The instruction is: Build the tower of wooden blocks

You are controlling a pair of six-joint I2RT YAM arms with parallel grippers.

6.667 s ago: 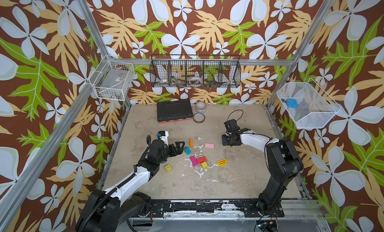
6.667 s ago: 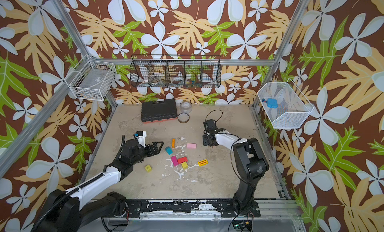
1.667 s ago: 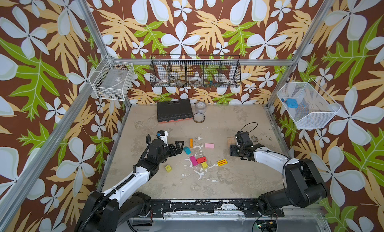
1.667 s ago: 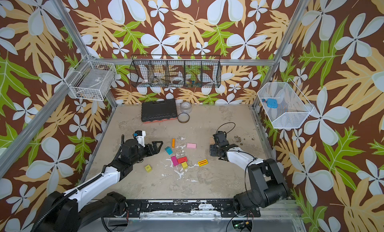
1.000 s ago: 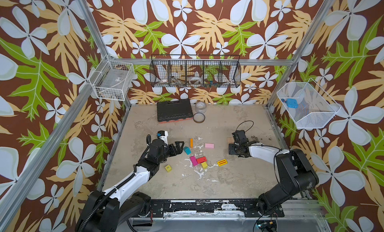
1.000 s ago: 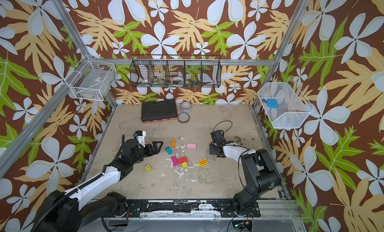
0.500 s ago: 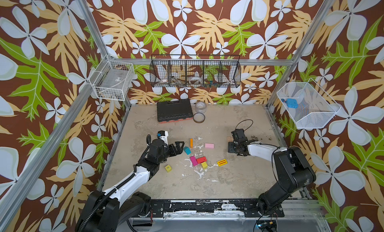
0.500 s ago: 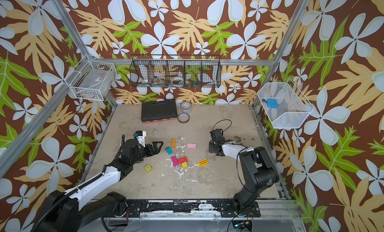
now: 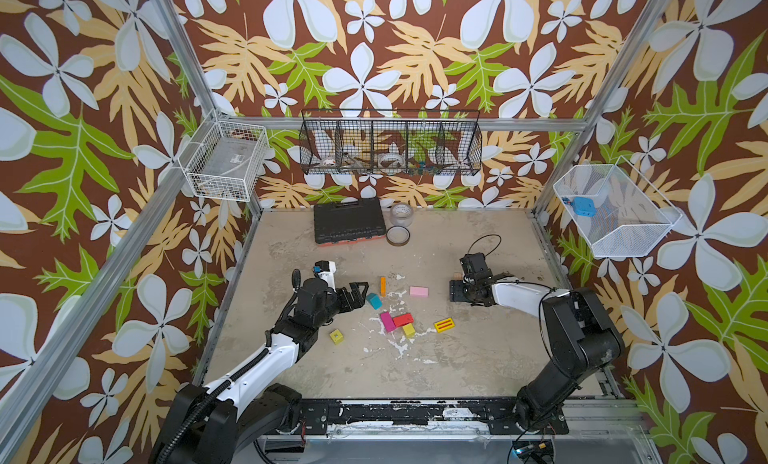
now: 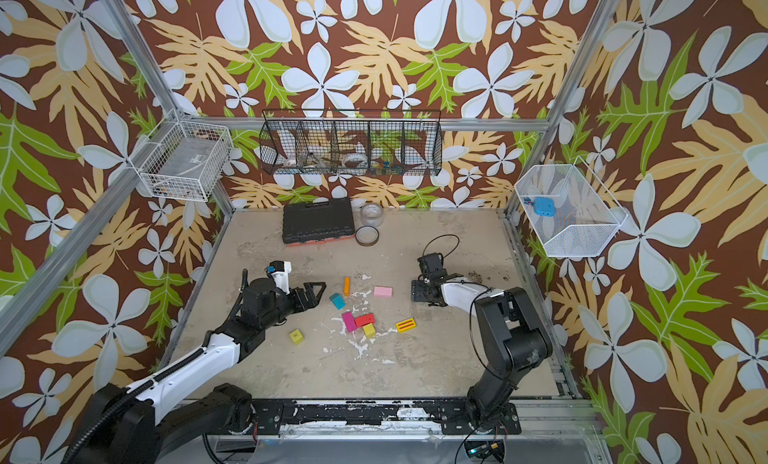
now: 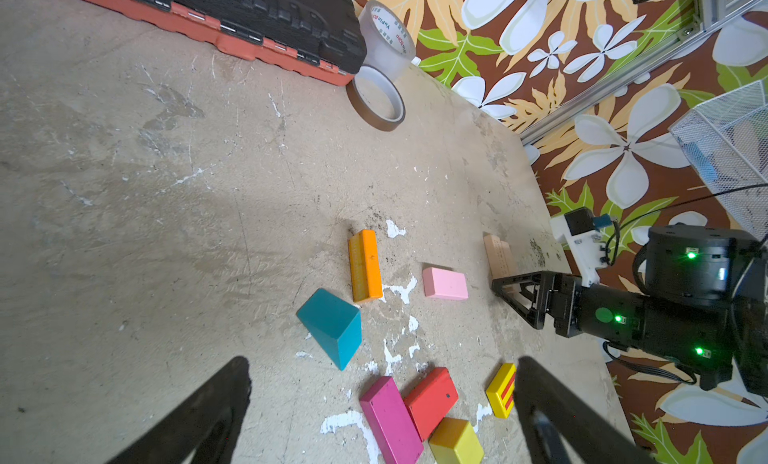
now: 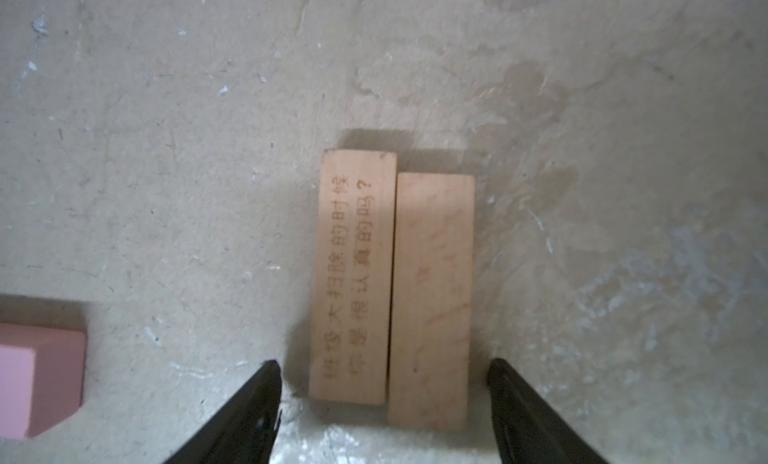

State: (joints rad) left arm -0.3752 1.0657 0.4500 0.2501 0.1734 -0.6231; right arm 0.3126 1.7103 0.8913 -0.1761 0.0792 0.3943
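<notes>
While right gripper [image 12: 383,362] jaws stand wide astride two tan planks [image 12: 353,274], untouched: centre pair between them, lower, squeeze evenly; left gripper [image 11: 382,361] wide, empty.

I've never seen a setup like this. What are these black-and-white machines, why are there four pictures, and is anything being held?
These are two robot arms, each ending in a pair of jaws. The two wide pictures come from one double camera looking down from above, so they nearly match. The other two come from small cameras on the wrists, looking out past the jaws.

Scattered on the table lie painted wood pieces: a pink block, a teal wedge, an orange bar, a magenta block, a red block and some yellow ones. Nothing is stacked yet. A black case sits at the back.

On the left arm the jaws stand open and empty. On the right arm they stand open either side of two tan blocks, with gaps showing, so nothing is held.
</notes>
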